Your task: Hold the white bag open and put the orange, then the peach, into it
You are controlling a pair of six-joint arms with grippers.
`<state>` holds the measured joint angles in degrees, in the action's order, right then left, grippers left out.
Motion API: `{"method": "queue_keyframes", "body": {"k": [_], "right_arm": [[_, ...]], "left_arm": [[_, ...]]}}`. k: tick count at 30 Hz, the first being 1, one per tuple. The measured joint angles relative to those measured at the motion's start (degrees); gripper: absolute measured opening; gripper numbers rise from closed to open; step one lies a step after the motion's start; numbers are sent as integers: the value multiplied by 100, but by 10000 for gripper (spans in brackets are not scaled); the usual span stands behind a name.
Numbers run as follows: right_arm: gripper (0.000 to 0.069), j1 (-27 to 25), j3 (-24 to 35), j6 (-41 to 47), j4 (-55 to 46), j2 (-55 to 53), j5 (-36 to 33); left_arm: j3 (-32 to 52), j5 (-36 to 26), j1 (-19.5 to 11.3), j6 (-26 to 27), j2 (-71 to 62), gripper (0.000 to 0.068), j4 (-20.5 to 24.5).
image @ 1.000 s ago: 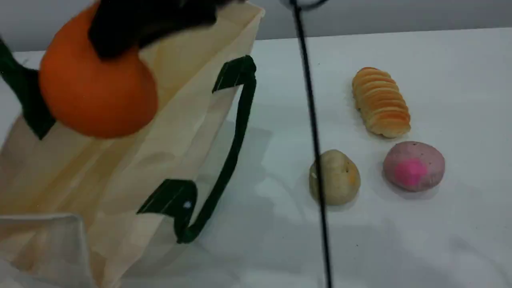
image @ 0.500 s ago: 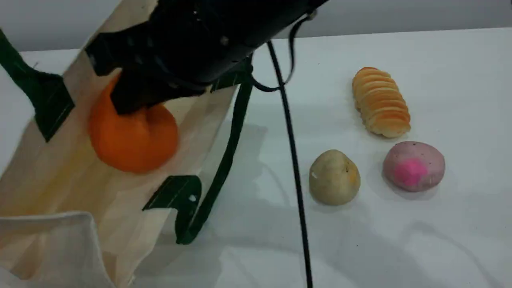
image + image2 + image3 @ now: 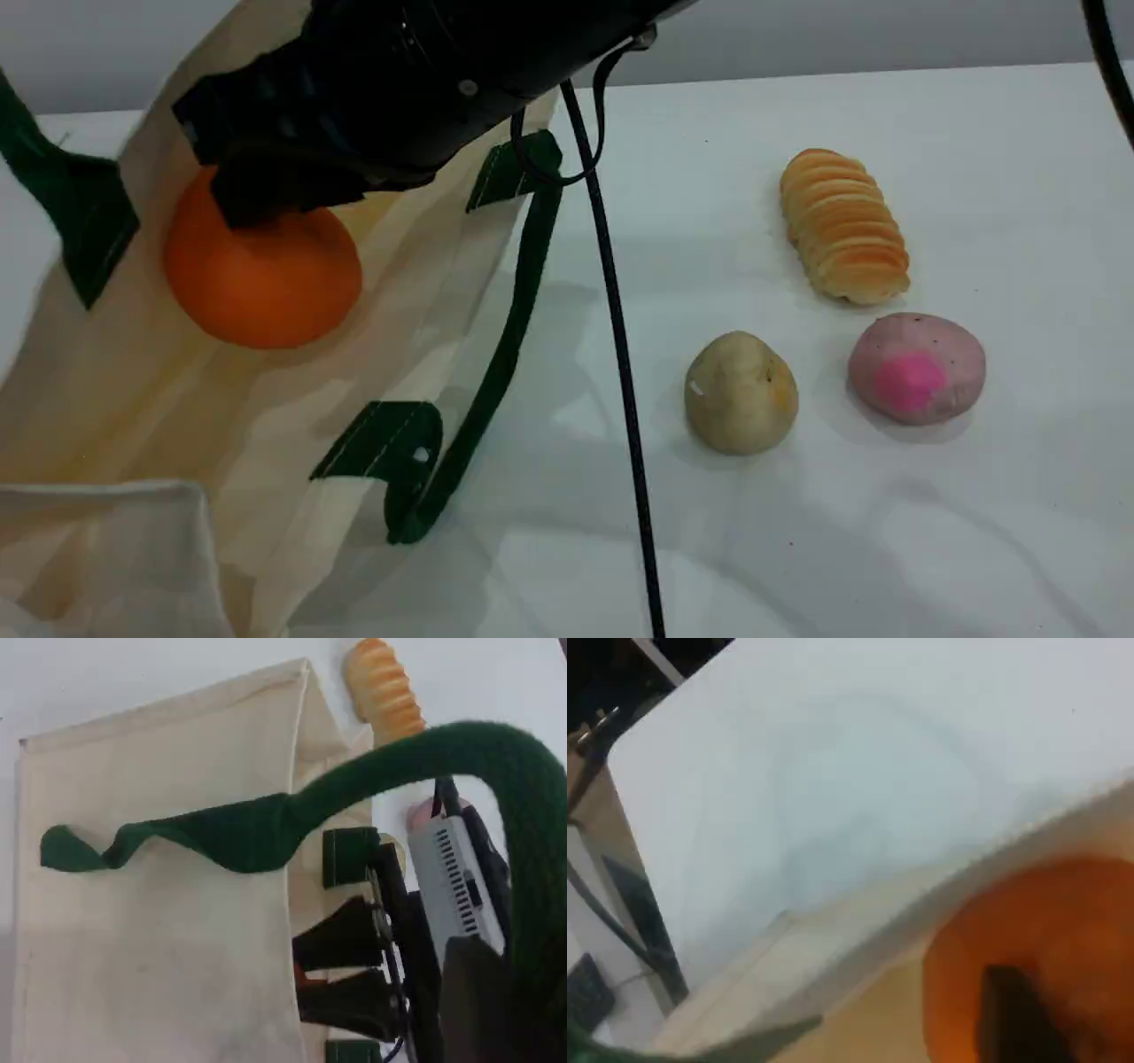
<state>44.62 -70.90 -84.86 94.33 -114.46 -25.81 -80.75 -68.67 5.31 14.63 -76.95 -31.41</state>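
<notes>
Now the orange [image 3: 262,282] has been lowered inside the white bag [image 3: 292,425], at 9 o'clock from the peach [image 3: 917,368]; the right gripper [image 3: 266,199] jaws are being loosened on it, the left jaws stay closed on the bag handle [image 3: 425,771].

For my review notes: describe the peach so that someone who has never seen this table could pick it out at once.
Start from the white bag lying open on the table's left side, then look to the three loose items on the right. The peach is the nearest-right one, just below the ridged golden bread roll and right of the tan pear-shaped fruit. It alone is dusty pink, speckled, with a bright magenta patch.
</notes>
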Motion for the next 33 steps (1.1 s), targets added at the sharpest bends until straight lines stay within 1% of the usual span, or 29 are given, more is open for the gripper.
{"method": "queue_keyframes", "body": {"k": [1,4,6,7,9,12,14,16,19,22,27,30,33], "right_arm": [[249,0,0,0,24,0,0],[417,0,0,6,33,0,-115],[500,-8,0,6,-31,48,-228],[534,-8,0,31,-84,84,-282],[572,-8,5,131,-300,225,-368],[580,-94,18,535,-843,518,-392],[572,-209,18,931,-1396,742,-422],[561,-394,18,1410,-1981,1000,-584],[545,-746,18,2323,-2989,1367,-1003],[535,-1170,18,3277,-4062,1598,-1462],[533,-1845,21,4824,-5763,1555,-2312],[533,-2068,25,5604,-6530,1555,-2603],[533,-2130,25,6158,-7182,1555,-2611]], "left_arm": [[0,5,0,0,0,59,0],[0,4,0,0,0,59,0],[0,14,0,0,0,59,15],[0,8,0,0,0,59,22],[0,15,0,0,0,59,22],[0,15,0,10,0,59,58],[0,15,0,10,0,59,184],[0,9,0,18,0,59,214],[0,2,0,29,0,59,308],[0,15,0,29,0,59,308],[0,70,0,60,0,59,308],[0,121,0,108,0,59,297],[0,121,0,108,0,59,297]]}}
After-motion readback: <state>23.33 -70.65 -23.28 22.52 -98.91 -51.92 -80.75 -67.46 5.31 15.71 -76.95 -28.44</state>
